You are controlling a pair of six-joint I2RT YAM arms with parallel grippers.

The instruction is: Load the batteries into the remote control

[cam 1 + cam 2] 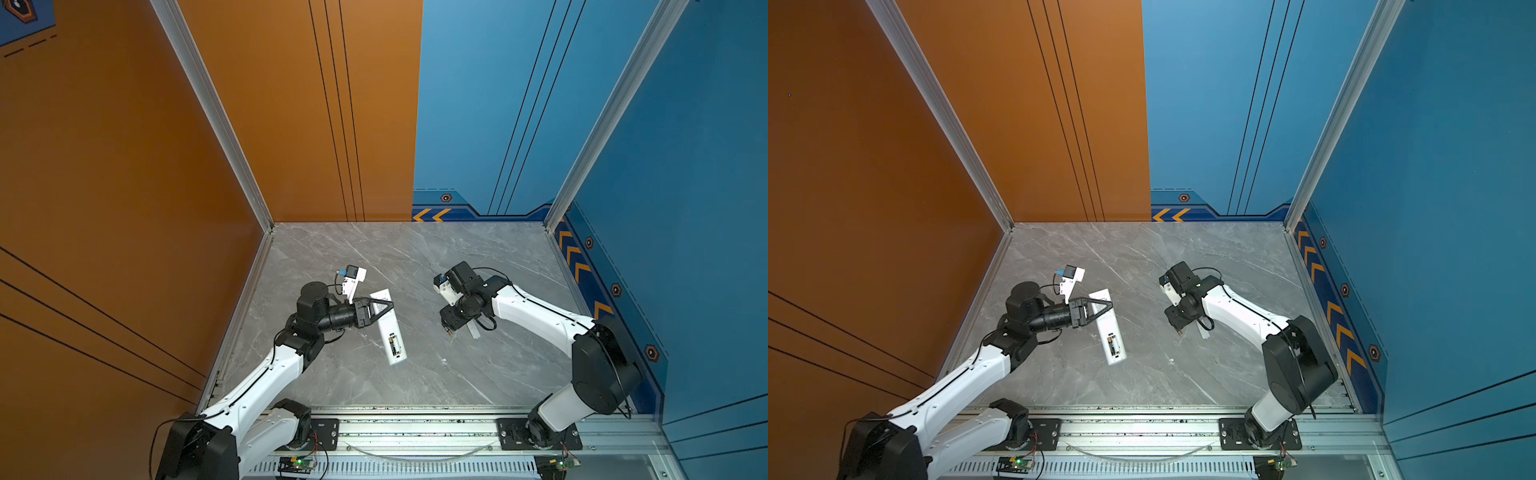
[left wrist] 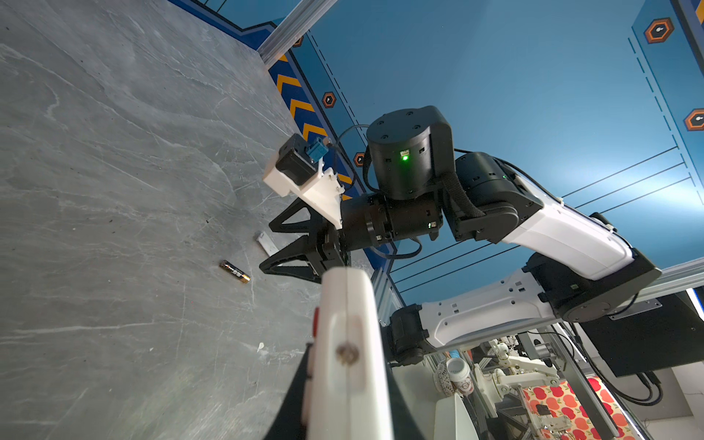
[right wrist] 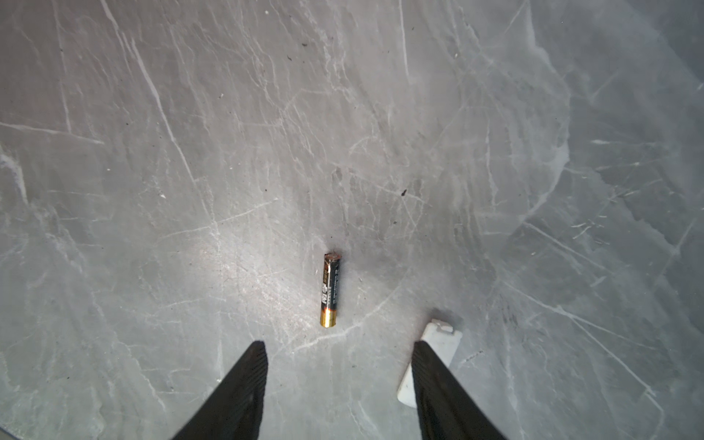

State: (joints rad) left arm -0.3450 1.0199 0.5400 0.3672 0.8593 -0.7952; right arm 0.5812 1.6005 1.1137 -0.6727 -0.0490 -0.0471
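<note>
Battery (image 3: 330, 290) loose on desk (image 3: 152, 152); rt claw (image 3: 338, 344) parted, empty, near it.
Prob. light, stiff, slick, rolls: you pinch mid-barrel. Lt claw (image 1: 387, 306) clamps remote (image 1: 386, 328).

Remote control (image 1: 387, 332): one. Batteries: two, being one seated battery (image 1: 391, 344) and one loose battery (image 3: 330, 290). Cover piece (image 3: 444, 339): one. Grippers: two, left gripper (image 1: 388, 306) and right gripper (image 3: 338, 344)

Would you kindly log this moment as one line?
left tool: shut on remote control; right tool: open above loose battery; second battery: seated
</note>
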